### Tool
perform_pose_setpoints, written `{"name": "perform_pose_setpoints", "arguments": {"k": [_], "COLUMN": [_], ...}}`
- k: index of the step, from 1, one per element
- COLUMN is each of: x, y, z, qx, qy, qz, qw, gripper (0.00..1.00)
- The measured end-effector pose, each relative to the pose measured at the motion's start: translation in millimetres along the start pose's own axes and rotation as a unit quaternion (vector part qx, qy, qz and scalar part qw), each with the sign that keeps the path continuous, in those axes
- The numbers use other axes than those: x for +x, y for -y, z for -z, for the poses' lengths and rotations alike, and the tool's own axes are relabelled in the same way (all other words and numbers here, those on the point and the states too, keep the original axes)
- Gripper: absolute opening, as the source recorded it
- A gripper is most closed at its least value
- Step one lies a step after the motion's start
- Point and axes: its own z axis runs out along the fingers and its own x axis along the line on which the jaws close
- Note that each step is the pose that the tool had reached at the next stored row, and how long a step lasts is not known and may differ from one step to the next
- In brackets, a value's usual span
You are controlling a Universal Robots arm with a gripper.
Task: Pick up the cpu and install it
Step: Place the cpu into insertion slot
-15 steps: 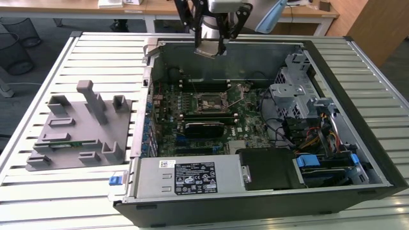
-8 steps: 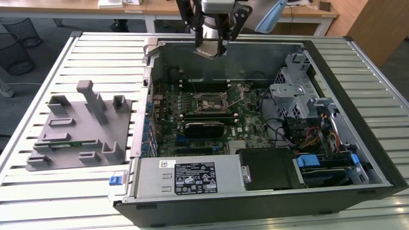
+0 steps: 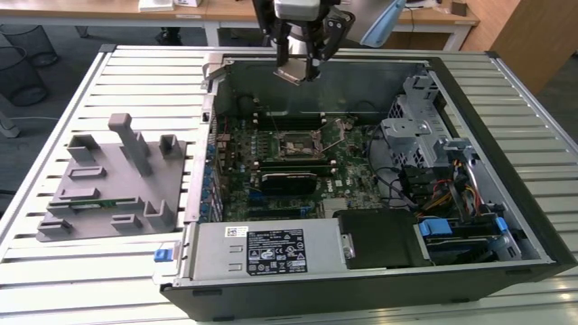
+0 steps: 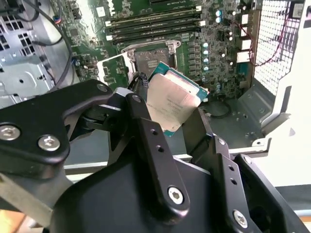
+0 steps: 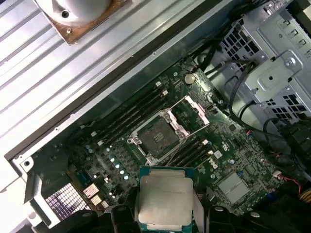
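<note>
Slatted metal table (image 3: 135, 74), office desks (image 3: 434, 19) behind; open computer case (image 3: 361, 84); claw (image 3: 296, 66) clamped on cpu (image 5: 165, 201) above.

Office-like lab; wooden desks (image 3: 237, 9), wire bins (image 3: 20, 73), opened computer case (image 3: 380, 78).
</note>
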Motion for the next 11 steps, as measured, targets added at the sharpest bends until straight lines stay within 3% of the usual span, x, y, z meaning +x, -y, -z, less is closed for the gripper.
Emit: {"name": "perform_pose_setpoints", "arguments": {"k": [6,11], "x": [0.8,0.8], "y": [0.4,0.6], "z": [-2.4,-6.1], "qx": [0.0002,0.0003], "qy": [0.0013,0.0029], "qz": [-0.036,-0.079], "qw": [0.9994,0.9969], "gripper": [0.53,0.53]}}
